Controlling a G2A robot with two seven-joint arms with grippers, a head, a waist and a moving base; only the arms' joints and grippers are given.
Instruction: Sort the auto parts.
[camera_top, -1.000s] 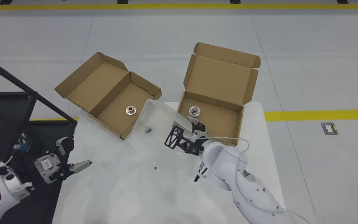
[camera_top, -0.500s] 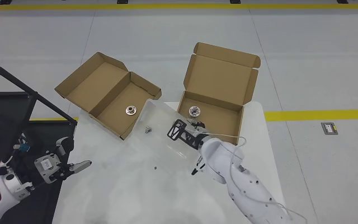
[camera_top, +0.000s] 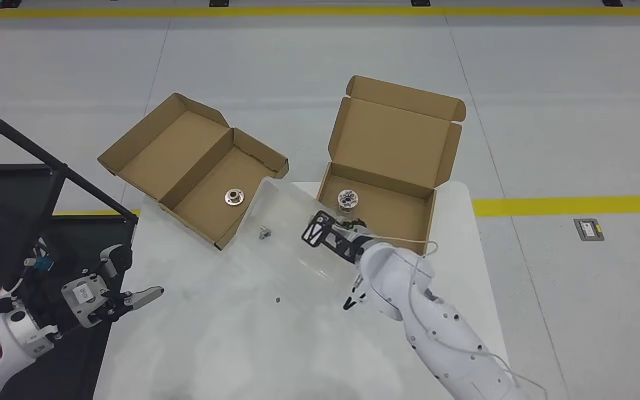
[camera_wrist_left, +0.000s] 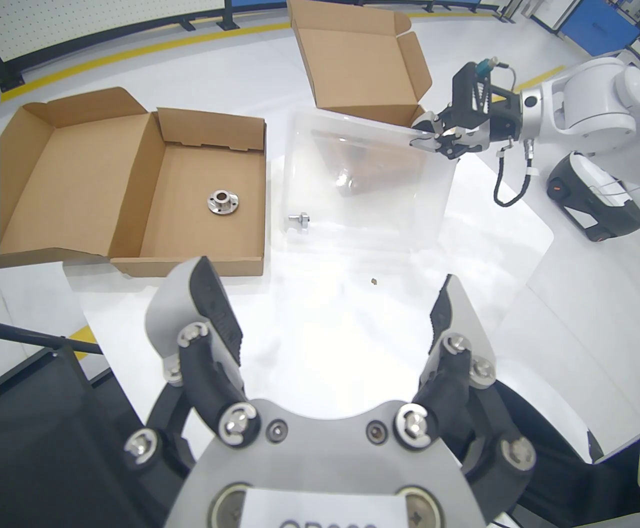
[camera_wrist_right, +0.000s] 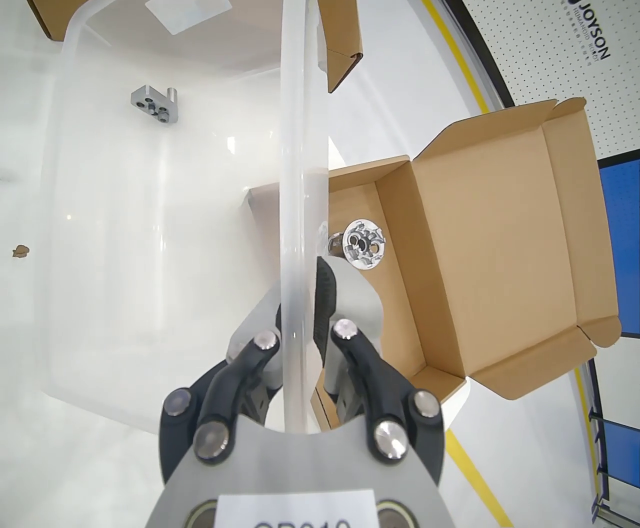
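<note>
White worktop (camera_top: 230, 330): right gripper (camera_wrist_right: 299, 290) jaws clenched on the clear bin (camera_wrist_right: 300, 125) rim, left gripper (camera_wrist_left: 325, 280) well apart, jaws released. Inside the bin, a small metal bracket (camera_wrist_right: 155, 105) looks stiff, light, slick; pinch its flat block.

Right pincer (camera_wrist_right: 300, 280) clamped, arm outstretched — left pincer (camera_wrist_left: 325, 295) spread wide.

Two open cardboard boxes sit at the far side of the white table (camera_top: 220, 340). The left box (camera_top: 205, 205) holds a round metal part (camera_top: 233, 196), and the right box (camera_top: 400, 215) holds a metal disc (camera_top: 347, 198). The clear bin (camera_top: 290, 212) between them holds a small bracket (camera_top: 264, 233). The right gripper (camera_top: 313, 233) is at the bin's rim. The left gripper (camera_top: 150, 295) is by the table's left edge.
</note>
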